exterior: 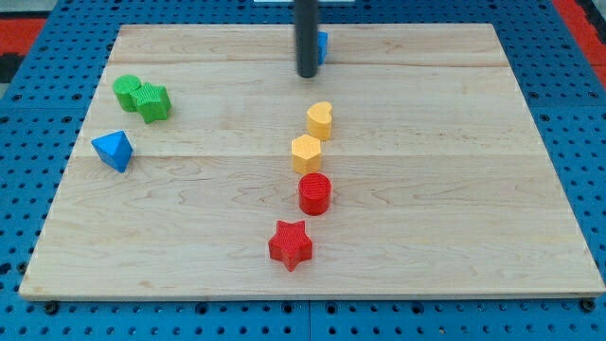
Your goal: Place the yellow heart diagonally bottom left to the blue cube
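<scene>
The yellow heart lies near the board's middle. The blue cube sits near the view's top, mostly hidden behind my rod; only its right edge shows. My tip stands just left of and below the blue cube, and above the yellow heart with a gap between them. The heart is below the cube, nearly straight under it.
A yellow hexagon-like block touches the heart from below. A red cylinder and a red star follow further down. Two green blocks and a blue triangular block lie at the view's left. The wooden board sits on a blue pegboard.
</scene>
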